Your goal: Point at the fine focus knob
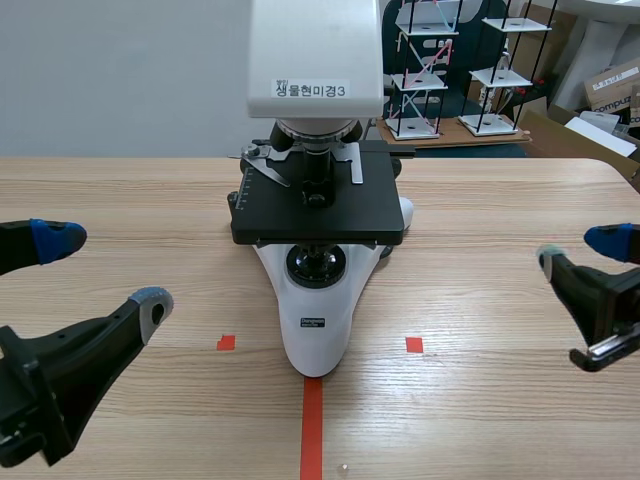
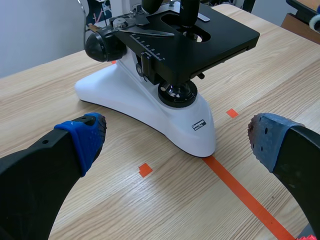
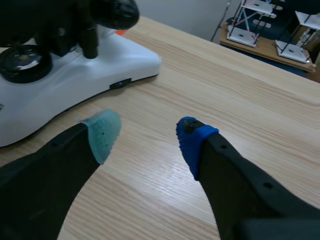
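Observation:
A microscope (image 1: pixel 314 300) with a white base and a black stage (image 1: pixel 318 210) stands at the middle of the table. Its black focus knob (image 2: pixel 102 46) sticks out on the side facing the left arm, and a matching black knob (image 3: pixel 117 12) shows on the right arm's side. I cannot separate the fine knob from the coarse one. My left gripper (image 1: pixel 105 270) hangs open near the table's left front, well short of the base (image 2: pixel 170 125). My right gripper (image 1: pixel 580 250) is open at the far right, apart from the microscope, with nothing between its fingers (image 3: pixel 102 130).
An orange-red tape line (image 1: pixel 312 425) runs from the microscope's foot to the front edge, with small tape squares (image 1: pixel 226 342) on either side. Behind the table at the right stand wire racks (image 1: pixel 430 70) and cardboard boxes (image 1: pixel 612 85).

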Controlling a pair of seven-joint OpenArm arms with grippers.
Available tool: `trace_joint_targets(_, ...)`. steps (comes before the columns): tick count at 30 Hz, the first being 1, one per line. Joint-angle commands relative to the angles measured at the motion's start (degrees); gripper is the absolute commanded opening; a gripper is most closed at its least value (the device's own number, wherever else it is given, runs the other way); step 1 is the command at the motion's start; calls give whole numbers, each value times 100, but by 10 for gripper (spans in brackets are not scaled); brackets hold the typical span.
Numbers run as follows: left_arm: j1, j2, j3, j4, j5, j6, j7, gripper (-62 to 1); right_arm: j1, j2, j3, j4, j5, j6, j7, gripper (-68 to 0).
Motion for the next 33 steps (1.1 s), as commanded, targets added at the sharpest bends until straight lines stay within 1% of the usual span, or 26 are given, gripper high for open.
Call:
trace_joint_targets(1, -7, -2, -15, 70, -55, -7, -81, -7, 317, 52, -42, -223, 44, -17, 144, -439)
trace_joint_targets(7, -7, -2, -15, 70, -55, -7, -81, -7, 1388, 195, -439, -1287, 46, 31, 407, -653)
trace_joint_targets(8, -7, -4, -15, 70, -55, -7, -79, -7, 1565, 210, -529, -1471, 46, 33, 516, -667)
trace_joint_targets(9, -7, -4, -15, 70, -52, -7, -79, -7, 1746, 223, -623, -1659, 44, 37, 640, -666)
trace_joint_targets(11, -7, -4, -15, 70, -52, -7, -81, -7, 2105, 225, -811, -2013, 42, 157, 826, -666)
trace_joint_targets(18, -7, -2, -15, 70, -52, -7, -81, -7, 3141, 223, -1567, -2758, 44, 179, 914, -666)
trace_joint_targets(26, -7, -2, -15, 70, -52, -7, -79, -7, 3928, 221, -2236, -3136, 70, 175, 1027, -666)
trace_joint_targets(33, -7, -2, -15, 70, -55, -7, -79, -7, 4293, 221, -2509, -3364, 114, 173, 1067, -666)
